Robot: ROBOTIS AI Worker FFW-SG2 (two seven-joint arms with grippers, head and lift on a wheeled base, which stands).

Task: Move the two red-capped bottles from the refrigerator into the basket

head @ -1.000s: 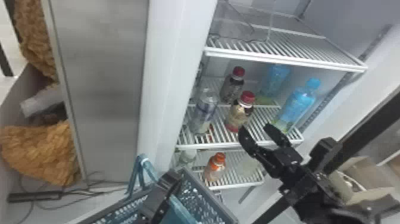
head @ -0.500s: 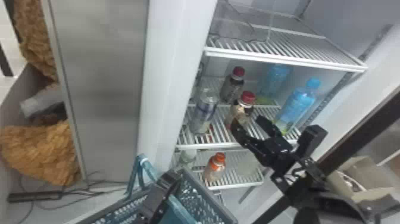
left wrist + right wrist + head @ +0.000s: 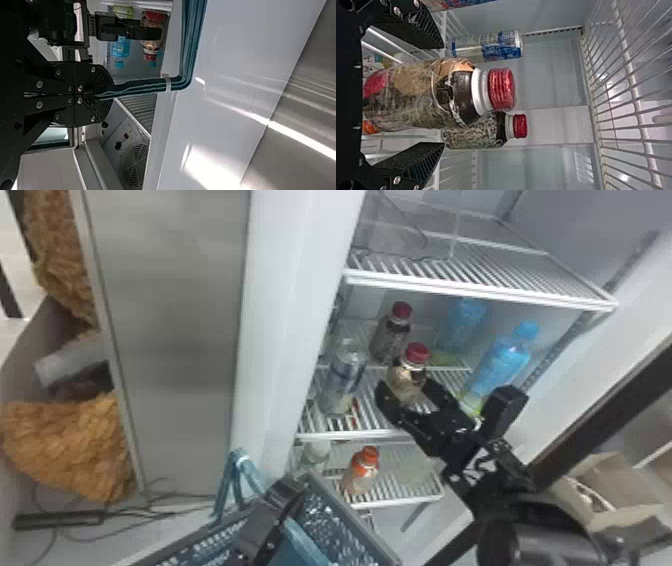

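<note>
Head view: the right gripper (image 3: 407,382) stands around the front red-capped bottle (image 3: 410,372) on the middle shelf, its fingers spread, with the back red-capped bottle (image 3: 390,335) just behind to the left. A silvery container (image 3: 344,382) crowds that side; a blue bottle (image 3: 505,360) stands on the other, near the wrist. The upper shelf's edge (image 3: 480,290) hangs over them, and an orange-capped bottle (image 3: 361,472) sits one shelf lower. Near the refrigerator's lower left edge, the left gripper (image 3: 285,495) is by the basket (image 3: 345,520). Left wrist view: the left gripper (image 3: 107,95) is clenched on the basket's blue handle (image 3: 150,85); a round fan (image 3: 134,166) shows beyond. Right wrist view: a gap separates the front bottle from each finger, its neighbour partly overlapped by it. A blue-and-silver can (image 3: 488,45) is close by, and open room lies between the red caps and the wire rack (image 3: 633,87).
</note>
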